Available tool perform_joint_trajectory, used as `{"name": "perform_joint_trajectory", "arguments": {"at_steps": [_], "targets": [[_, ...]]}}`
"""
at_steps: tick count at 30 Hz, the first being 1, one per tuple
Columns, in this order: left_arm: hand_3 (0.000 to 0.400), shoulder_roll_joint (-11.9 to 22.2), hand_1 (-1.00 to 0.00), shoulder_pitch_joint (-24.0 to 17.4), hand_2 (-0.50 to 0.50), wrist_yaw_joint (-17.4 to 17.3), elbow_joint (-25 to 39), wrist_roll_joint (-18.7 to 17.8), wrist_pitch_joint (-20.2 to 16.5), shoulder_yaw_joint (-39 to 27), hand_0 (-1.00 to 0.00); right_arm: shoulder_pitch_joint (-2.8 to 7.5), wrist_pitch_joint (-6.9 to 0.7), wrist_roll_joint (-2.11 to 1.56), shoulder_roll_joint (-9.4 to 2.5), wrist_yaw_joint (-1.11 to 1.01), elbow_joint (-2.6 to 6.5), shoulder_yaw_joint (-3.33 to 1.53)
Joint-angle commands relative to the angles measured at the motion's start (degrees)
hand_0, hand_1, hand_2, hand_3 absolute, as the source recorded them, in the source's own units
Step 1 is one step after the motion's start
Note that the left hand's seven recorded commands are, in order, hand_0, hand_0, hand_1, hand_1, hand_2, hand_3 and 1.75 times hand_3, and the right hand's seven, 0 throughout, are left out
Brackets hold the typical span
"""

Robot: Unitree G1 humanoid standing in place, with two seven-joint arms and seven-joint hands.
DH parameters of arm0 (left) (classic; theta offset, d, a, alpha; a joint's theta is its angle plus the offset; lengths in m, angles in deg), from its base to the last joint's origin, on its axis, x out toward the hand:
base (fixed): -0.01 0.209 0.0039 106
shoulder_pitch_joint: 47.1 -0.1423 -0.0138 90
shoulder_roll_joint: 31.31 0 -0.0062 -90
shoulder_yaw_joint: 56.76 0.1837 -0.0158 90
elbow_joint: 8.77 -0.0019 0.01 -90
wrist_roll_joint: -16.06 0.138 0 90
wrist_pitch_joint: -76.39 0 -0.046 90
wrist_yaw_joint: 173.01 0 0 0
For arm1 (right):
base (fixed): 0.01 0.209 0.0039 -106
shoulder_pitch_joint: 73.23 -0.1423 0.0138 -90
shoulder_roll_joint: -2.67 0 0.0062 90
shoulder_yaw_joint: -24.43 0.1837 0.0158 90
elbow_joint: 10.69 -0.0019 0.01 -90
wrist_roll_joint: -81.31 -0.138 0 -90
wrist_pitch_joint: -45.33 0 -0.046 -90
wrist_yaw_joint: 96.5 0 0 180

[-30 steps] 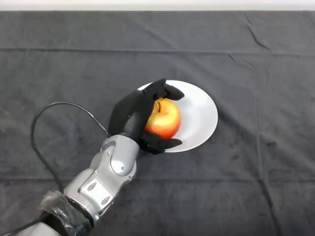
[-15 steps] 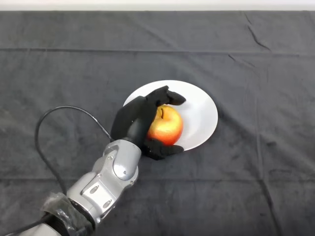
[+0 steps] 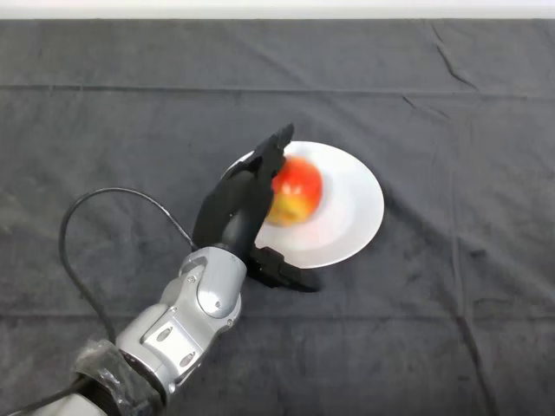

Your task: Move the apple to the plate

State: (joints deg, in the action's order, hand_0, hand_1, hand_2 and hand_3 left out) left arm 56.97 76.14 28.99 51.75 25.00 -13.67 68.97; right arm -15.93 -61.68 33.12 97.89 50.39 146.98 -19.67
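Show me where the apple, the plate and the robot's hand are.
apple (image 3: 297, 188), head view, its red upper side.
plate (image 3: 351, 208), head view, bare white surface right of the apple.
left hand (image 3: 232, 204), head view, back of the palm.

Apple (image 3: 297, 191): red on top, shading to yellow-orange on its lower left side. Plate (image 3: 351, 208): plain white, no pattern. Hand (image 3: 238, 204): black throughout. Arm (image 3: 186, 316), lower left of the frame: silver-grey, with dark wrapping at the bottom edge. Cloth (image 3: 451, 303) over the counter: dark charcoal grey, unpatterned, faint creases. Thin pale strip (image 3: 277, 9) along the top edge of the frame.
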Motion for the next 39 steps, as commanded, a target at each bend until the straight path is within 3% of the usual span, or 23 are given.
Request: {"name": "perform_joint_trajectory", "arguments": {"at_steps": [1,16,30,39], "targets": [[0.0,2.0,0.0,3.0,0.0,-0.9,0.3,-1.0,-0.6,0.7,0.0,-0.36,0.08,0.2,0.78,0.73,0.37,0.55],[0.0,6.8,0.0,-0.6,0.0,-1.8,10.1,-1.7,-1.8,-6.1,0.0,-0.33,0.09,0.23,0.73,0.76,0.26,0.53],[0.0,11.7,0.0,-7.1,0.0,-0.8,19.5,-4.1,0.0,-17.7,0.0,-0.25,0.08,0.27,0.64,0.87,0.03,0.49],[0.0,12.4,0.0,-12.2,0.0,1.9,23.6,-6.8,3.6,-26.6,0.0,-0.19,0.07,0.28,0.58,0.96,-0.15,0.45]]}}
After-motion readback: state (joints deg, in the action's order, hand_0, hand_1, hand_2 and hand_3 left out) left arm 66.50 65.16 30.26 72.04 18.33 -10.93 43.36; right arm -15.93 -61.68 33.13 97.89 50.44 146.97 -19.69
